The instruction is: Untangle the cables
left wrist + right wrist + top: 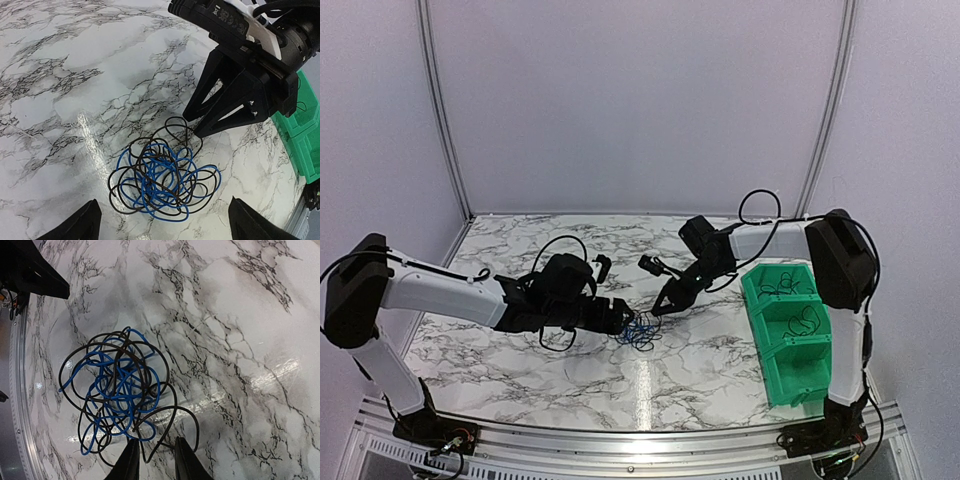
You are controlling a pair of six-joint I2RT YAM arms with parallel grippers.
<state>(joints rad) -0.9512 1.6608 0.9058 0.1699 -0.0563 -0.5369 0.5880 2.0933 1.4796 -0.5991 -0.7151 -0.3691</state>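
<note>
Lying in a blue-and-black tangle on the marble table (720, 372), the cables (640, 333) sat between both arms. The left gripper (165, 214) hung wide open over them, empty. The right gripper (156, 461) stood narrowly parted, with a black loop passing through the gap.

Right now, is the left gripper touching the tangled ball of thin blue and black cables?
Apart. The left wrist view shows bare white marble table between each of the left gripper's black fingertips and the cables lying between them.
</note>
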